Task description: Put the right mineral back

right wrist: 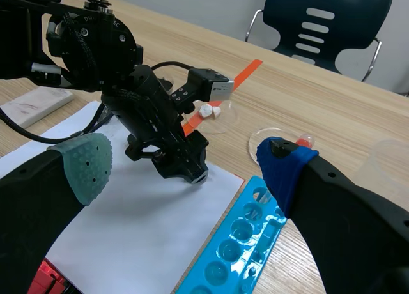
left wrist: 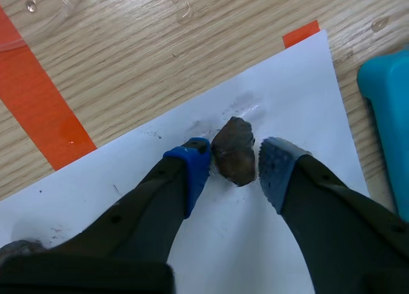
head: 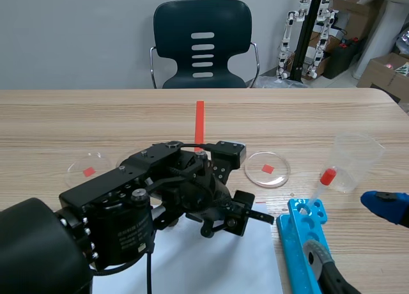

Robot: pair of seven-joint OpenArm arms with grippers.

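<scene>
Left gripper (left wrist: 234, 163) is down on the paper (left wrist: 281, 89), fingers parted narrowly around the rock (left wrist: 234, 150): one pad (left wrist: 195, 163) touches it, the other sits just beside it, no clamp yet. Right gripper (right wrist: 185, 166) hangs wide open and empty near the rack (right wrist: 236, 243).

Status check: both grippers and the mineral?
Left gripper open, straddling the brown mineral on the white paper, not clamped. Right gripper open, holding nothing. Blue rack beside the paper, clear of the grip.
</scene>
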